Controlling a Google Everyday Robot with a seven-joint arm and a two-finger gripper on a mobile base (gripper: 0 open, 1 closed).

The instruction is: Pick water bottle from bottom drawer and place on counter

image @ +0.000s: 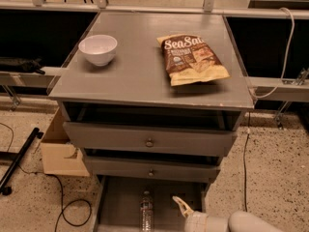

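Observation:
The water bottle (146, 212) lies lengthwise on the floor of the open bottom drawer (118, 207), cap toward the cabinet, at the bottom of the camera view. My gripper (181, 206) reaches in from the lower right, over the drawer, just right of the bottle and apart from it. The grey counter (140, 69) is the cabinet's top slab above.
A white bowl (98, 49) stands at the counter's left and a brown Sea Salt chip bag (192, 59) lies at its right. Two knobbed drawer fronts (148, 140) sit above the bottom drawer. A cardboard box (60, 151) and cables lie on the floor at left.

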